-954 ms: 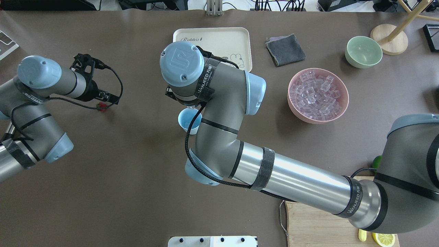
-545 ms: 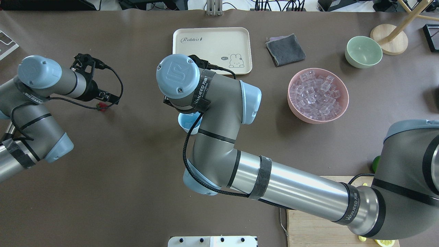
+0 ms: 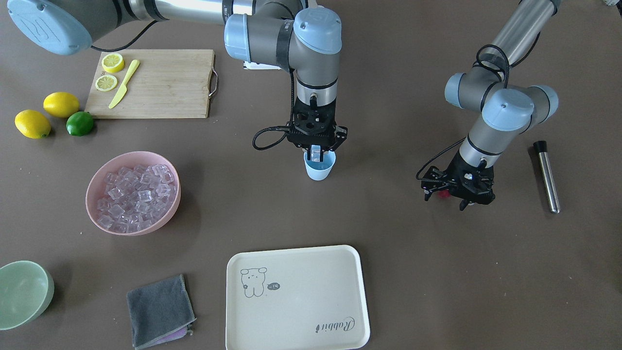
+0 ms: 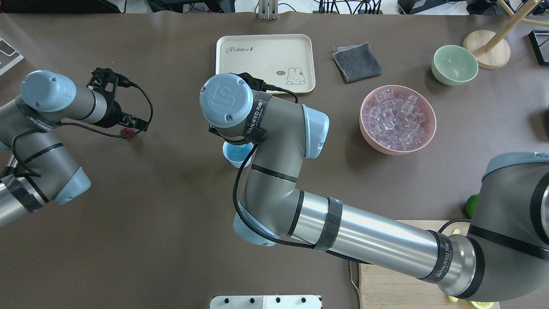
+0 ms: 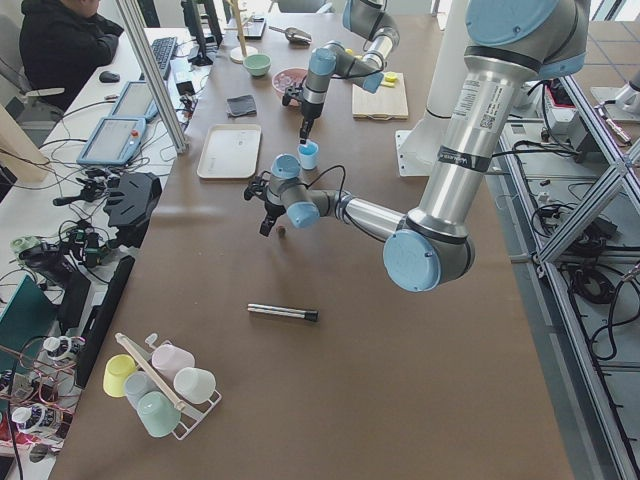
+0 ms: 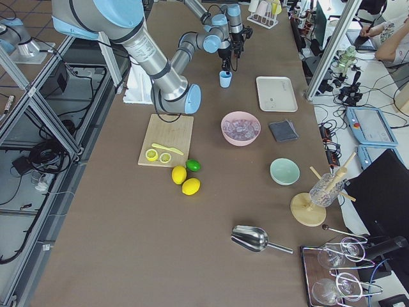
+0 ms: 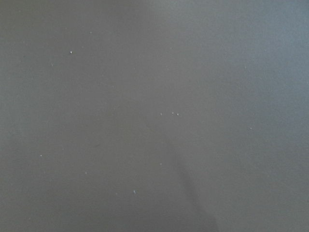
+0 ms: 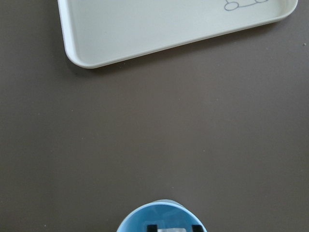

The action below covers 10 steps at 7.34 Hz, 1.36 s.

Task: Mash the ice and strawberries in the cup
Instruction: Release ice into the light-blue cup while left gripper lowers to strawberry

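Observation:
The light blue cup stands mid-table, partly under my right wrist in the overhead view. My right gripper hangs straight over its mouth, shut on one clear ice cube. The right wrist view shows the cup's rim at the bottom edge. The ice heap fills the pink bowl. The small red strawberry lies on the table at the tips of my left gripper, whose jaws look apart around it; it also shows in the overhead view. The left wrist view shows only table.
A steel muddler lies beyond my left arm. A cream tray, a grey cloth and a pale green bowl sit on the far side. A cutting board with lemon slices, two lemons and a lime lie near the robot.
My right wrist has moved back from the tray and come over the cup, covering more of it. The left arm and the strawberry have barely moved.

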Each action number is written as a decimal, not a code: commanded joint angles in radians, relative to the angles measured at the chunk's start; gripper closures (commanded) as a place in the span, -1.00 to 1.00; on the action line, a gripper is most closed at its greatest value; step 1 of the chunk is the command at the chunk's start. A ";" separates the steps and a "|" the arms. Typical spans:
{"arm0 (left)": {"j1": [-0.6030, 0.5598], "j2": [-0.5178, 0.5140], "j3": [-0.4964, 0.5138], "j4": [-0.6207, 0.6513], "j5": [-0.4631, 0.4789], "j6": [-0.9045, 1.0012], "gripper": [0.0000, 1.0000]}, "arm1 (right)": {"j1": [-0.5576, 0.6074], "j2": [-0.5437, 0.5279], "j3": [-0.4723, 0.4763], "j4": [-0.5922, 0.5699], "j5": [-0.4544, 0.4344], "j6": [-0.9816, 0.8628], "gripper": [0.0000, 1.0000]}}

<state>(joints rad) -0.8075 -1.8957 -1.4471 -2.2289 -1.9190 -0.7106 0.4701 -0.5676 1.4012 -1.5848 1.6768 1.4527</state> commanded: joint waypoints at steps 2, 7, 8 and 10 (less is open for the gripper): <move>0.001 0.021 -0.013 0.000 0.000 -0.004 -0.91 | 0.004 -0.003 -0.001 0.000 -0.005 0.000 0.55; 0.001 0.024 -0.018 0.002 0.002 -0.010 -0.53 | 0.012 -0.003 -0.007 0.000 -0.005 -0.003 -0.68; 0.001 0.024 -0.018 0.002 0.002 -0.012 -0.24 | 0.012 -0.003 -0.007 0.000 -0.005 -0.005 -0.68; 0.001 0.024 -0.016 0.003 -0.001 -0.013 -0.02 | 0.015 -0.001 -0.007 0.000 -0.005 -0.005 -0.68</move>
<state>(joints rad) -0.8069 -1.8715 -1.4648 -2.2264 -1.9181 -0.7233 0.4832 -0.5698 1.3945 -1.5846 1.6720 1.4483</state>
